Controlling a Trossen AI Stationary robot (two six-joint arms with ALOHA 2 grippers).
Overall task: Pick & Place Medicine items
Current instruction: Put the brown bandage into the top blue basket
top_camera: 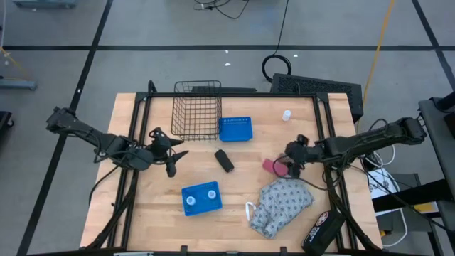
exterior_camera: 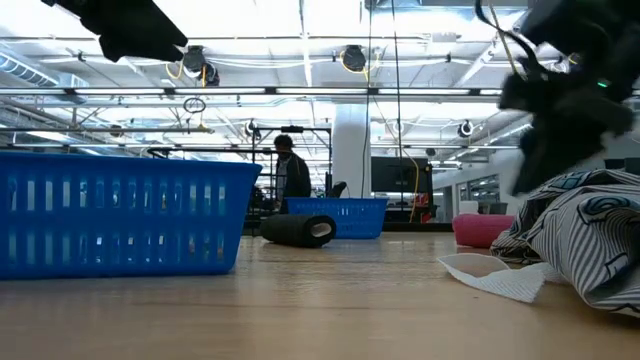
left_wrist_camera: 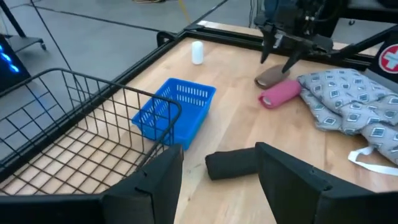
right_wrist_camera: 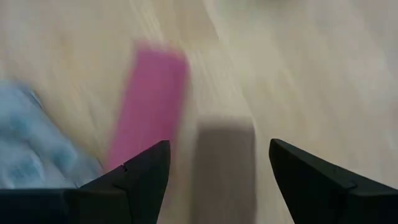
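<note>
One white medicine bottle (top_camera: 286,115) stands upright on the table's far right part, and shows in the left wrist view too (left_wrist_camera: 197,52). Two white caps (top_camera: 190,201) (top_camera: 212,193) sit in the near blue tray (top_camera: 201,206). My right gripper (top_camera: 291,166) is open and hovers over a brown block (right_wrist_camera: 224,162) next to the pink block (right_wrist_camera: 149,99); its fingers stand on either side of the brown block, above it (left_wrist_camera: 272,76). My left gripper (top_camera: 171,158) is open, in the air left of the black block (top_camera: 224,160).
A wire basket (top_camera: 197,110) and a second blue tray (top_camera: 235,129) stand at the far middle. A patterned cloth (top_camera: 281,206) lies near right, just beside the pink block (top_camera: 270,166). A black-and-red pouch (top_camera: 318,229) lies at the near right edge.
</note>
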